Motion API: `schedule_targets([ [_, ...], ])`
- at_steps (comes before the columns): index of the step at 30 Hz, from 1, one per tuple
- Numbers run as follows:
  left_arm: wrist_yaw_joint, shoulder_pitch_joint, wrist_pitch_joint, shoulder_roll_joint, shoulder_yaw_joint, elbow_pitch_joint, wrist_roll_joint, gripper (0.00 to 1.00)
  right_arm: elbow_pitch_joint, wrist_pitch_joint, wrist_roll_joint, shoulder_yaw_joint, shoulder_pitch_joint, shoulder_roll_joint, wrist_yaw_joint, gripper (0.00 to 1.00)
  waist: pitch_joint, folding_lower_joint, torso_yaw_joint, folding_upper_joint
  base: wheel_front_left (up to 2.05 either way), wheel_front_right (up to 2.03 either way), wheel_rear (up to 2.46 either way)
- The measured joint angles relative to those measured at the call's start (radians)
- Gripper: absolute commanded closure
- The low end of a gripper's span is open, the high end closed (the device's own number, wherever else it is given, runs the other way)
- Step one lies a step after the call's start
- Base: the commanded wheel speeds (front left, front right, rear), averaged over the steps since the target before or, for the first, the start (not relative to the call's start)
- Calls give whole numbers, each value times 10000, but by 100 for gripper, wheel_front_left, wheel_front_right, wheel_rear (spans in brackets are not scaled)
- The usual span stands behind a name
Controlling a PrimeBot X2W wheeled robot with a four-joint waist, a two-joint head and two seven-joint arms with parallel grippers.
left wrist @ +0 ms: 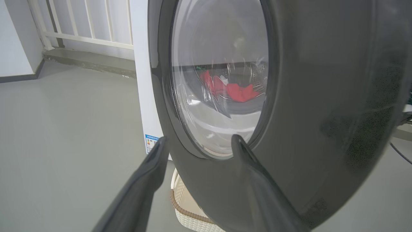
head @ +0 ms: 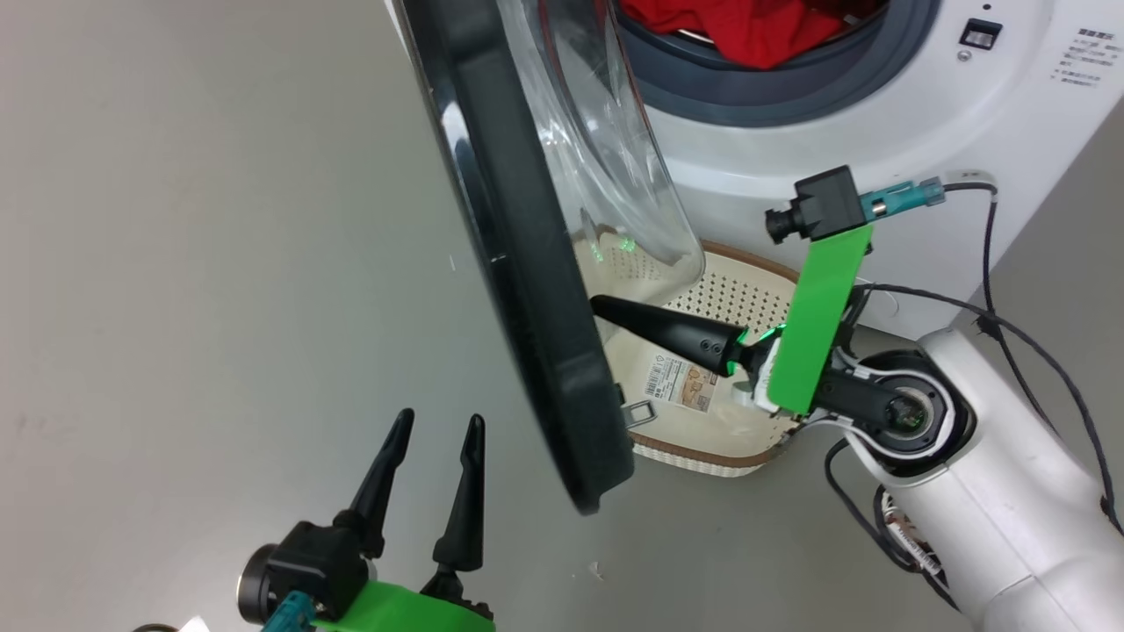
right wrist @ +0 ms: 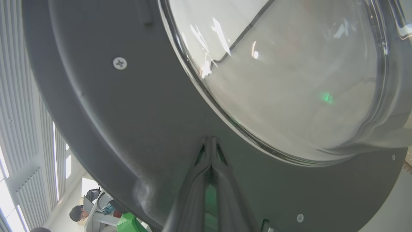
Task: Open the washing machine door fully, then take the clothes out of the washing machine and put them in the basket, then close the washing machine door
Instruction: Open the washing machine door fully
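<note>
i'm taking the washing machine door (head: 518,263) as my landmark. it stands swung well out from the washing machine (head: 790,140), edge-on to the head camera, its clear glass bowl bulging toward the drum side.

behind the door, the clothes (head: 755,31) lie in the drum mouth, a red heap resting on the grey gasket. through the door's glass, the left wrist camera shows them as a red patch (left wrist: 241,91).

on the inner side of the door, low on the floor, sits the basket (head: 738,298). it has a paper label (head: 680,382) on its bottom with a barcode; the print is too small for me to read.

the right gripper (head: 600,306) reaches across the basket to the door's inner face, fingers pressed together with nothing between them. in its wrist camera, the tips (right wrist: 210,141) meet on the dark rim just beside the glass and appear to touch it.

the left gripper (head: 441,418) hangs on the door's outer side, near its lower edge, fingers spread and empty.

past the door, the machine's front panel carries small dark writing (head: 1084,57), and its side carries a blue sticker (left wrist: 151,143). i can read neither.

beyond the door's edge, a person (right wrist: 77,214) sits in the background.
</note>
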Motion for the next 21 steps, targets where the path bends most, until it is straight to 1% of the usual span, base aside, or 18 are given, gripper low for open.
schedule_targets([
  [7,15,4,0,0,115,-4,2,0,-100,-77,-12,395,82,130,0,100,-70,0,240,0,0,0,0],
  [13,184,130,0,0,221,2,2,0,-111,-236,-12,696,115,221,0,100,-137,0,455,0,0,0,0],
  [21,278,144,0,0,347,21,2,0,-77,-414,-6,963,117,263,0,100,-226,0,730,0,0,0,0],
])
